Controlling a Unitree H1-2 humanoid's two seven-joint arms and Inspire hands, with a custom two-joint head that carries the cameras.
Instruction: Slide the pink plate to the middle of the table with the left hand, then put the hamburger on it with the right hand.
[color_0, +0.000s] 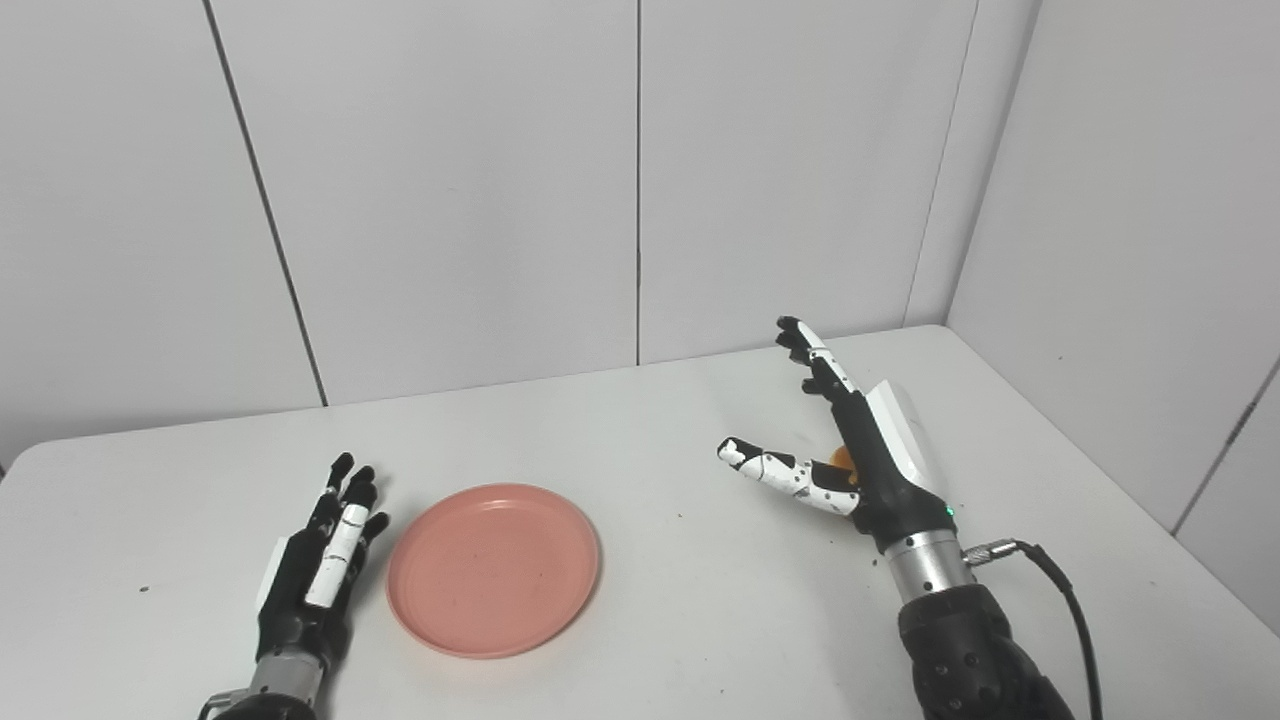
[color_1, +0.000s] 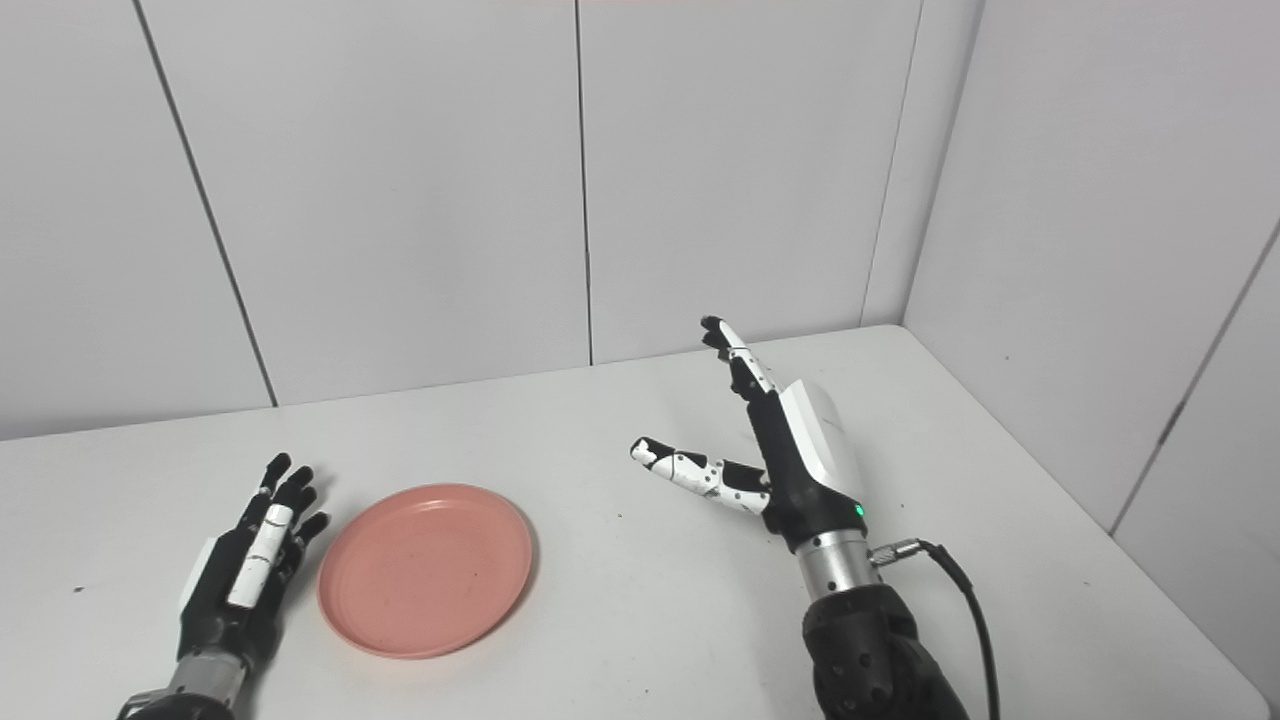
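The pink plate (color_0: 495, 570) lies empty on the white table (color_0: 640, 440), left of the middle. My left hand (color_0: 320, 560) is held on its side just left of the plate's rim, open, fingers stretched and pointing away from me; I cannot tell whether it touches the rim. My right hand (color_0: 865, 450) is open on the right side of the table, fingers pointing up and away, thumb spread to the left. A small orange bit (color_0: 843, 460) shows just behind its palm. It may be the hamburger, and the rest is hidden by the hand. It does not show in the right eye view.
Grey panel walls stand close behind the table and along its right side. A black cable (color_0: 1060, 590) runs from my right wrist down along the forearm. The table's right edge (color_0: 1150, 520) is near the right arm.
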